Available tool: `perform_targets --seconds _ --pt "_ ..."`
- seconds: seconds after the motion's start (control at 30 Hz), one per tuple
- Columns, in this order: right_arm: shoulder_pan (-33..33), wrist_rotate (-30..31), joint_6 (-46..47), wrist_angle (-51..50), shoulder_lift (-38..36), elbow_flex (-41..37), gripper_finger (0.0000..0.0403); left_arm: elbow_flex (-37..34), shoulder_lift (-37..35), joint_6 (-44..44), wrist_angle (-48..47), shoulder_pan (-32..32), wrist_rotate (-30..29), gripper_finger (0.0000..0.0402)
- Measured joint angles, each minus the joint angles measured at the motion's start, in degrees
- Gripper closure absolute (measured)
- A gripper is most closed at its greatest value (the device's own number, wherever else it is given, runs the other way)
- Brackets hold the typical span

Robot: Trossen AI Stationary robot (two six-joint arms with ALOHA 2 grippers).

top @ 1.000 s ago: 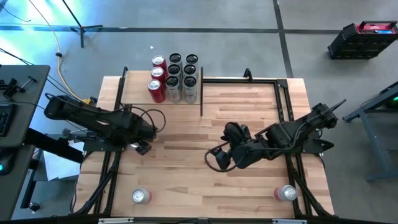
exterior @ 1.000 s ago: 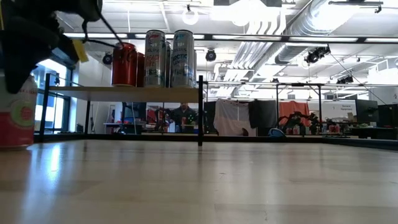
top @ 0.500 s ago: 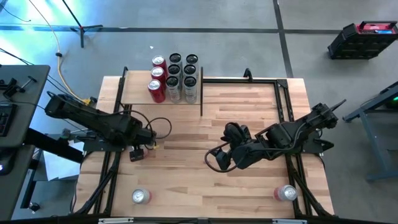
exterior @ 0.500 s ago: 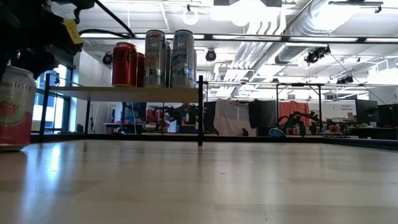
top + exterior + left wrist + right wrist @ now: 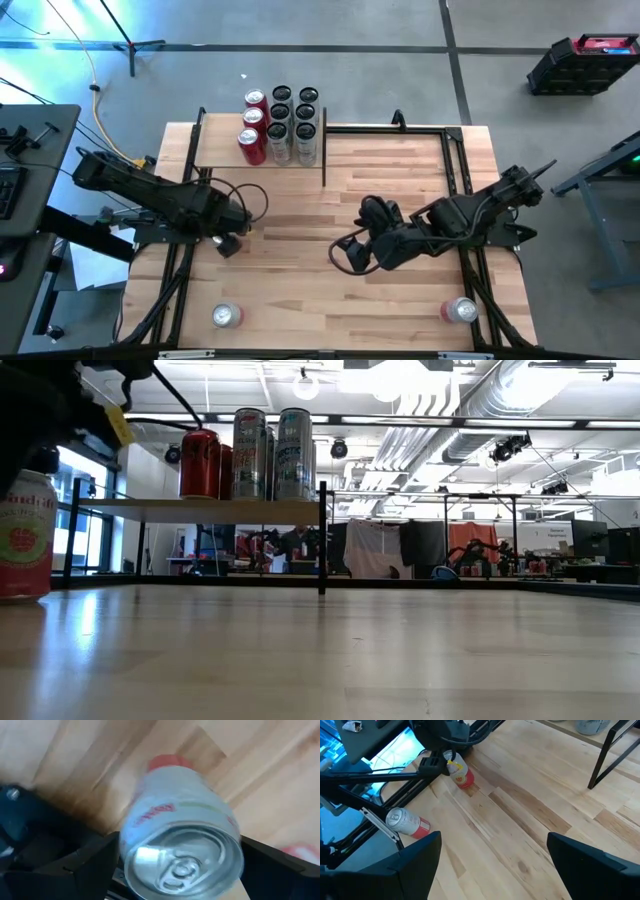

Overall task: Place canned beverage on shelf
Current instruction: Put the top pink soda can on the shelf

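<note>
A red-and-white canned beverage (image 5: pixel 180 845) stands on the tabletop near the left edge, also seen in the low view (image 5: pixel 25 540) and the right wrist view (image 5: pixel 464 777). My left gripper (image 5: pixel 228 243) points straight down over it, open, one finger on each side of the can's top. The shelf (image 5: pixel 215 150) stands at the far left on black posts and carries several cans (image 5: pixel 280 125). My right gripper (image 5: pixel 350 255) hangs open above the table's middle, holding nothing. My left gripper comes at the can from above, and its fingers (image 5: pixel 95 860) stand close against both sides of the upper rim (image 5: pixel 125 855). I cannot tell whether they touch it. The can's base rests on the table.
Two more cans are at the near edge, one left (image 5: pixel 226 316) and one right (image 5: pixel 460 311). A black shelf post (image 5: pixel 324 150) and a thin black frame (image 5: pixel 400 128) stand at the far side. Bare wood lies between the arms.
My left gripper has shifted a little toward the near edge and settled over the can's top. In the low view the can stood upright half a second ago and still stands upright in the same spot. The right arm has kept still.
</note>
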Motion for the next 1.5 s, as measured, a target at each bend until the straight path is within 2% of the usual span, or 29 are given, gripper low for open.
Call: perform_targets --seconds 0.3,0.43,0.6,0.77,0.87,1.0,1.27,1.37,1.5 --pt "-0.37 -1.09 0.15 0.51 -0.02 0.00 0.0054 0.04 -0.03 -16.99 -0.04 -3.01 -1.69 0.0052" --pt "-0.37 -1.09 0.14 0.51 -0.02 -0.02 0.0054 0.04 -0.03 -22.10 0.88 -3.37 -4.43 0.0052" --pt "-0.37 -1.09 0.16 0.62 -0.04 -0.02 0.0054 0.04 -0.03 -24.98 1.45 -2.14 -5.46 0.0058" --pt "-0.30 -1.08 0.13 0.60 -0.04 -0.02 0.0054 0.04 -0.05 -25.47 1.40 -1.09 -3.24 0.0093" --pt "-0.32 -1.09 -0.09 0.61 -0.04 -0.02 0.0054 0.10 -0.10 -23.49 1.40 -1.06 -3.15 0.0115" --pt "-0.51 -1.09 -1.60 0.64 -0.07 -0.02 0.0054 2.30 -0.58 -19.35 -1.34 -0.39 -3.12 0.0120" --pt "-2.38 -3.47 -10.67 0.17 -1.23 -0.04 0.0054 17.48 -0.93 -8.08 -18.68 6.68 -5.75 0.0120" --pt "-3.94 -6.52 -16.43 0.16 -2.88 -0.04 0.0054 22.92 -1.27 -1.92 -19.18 9.68 -5.56 0.0120" --pt "-6.46 -7.51 -26.20 -1.14 -5.77 1.28 0.0054 30.52 -1.28 6.50 -19.00 14.37 -4.60 0.0120"
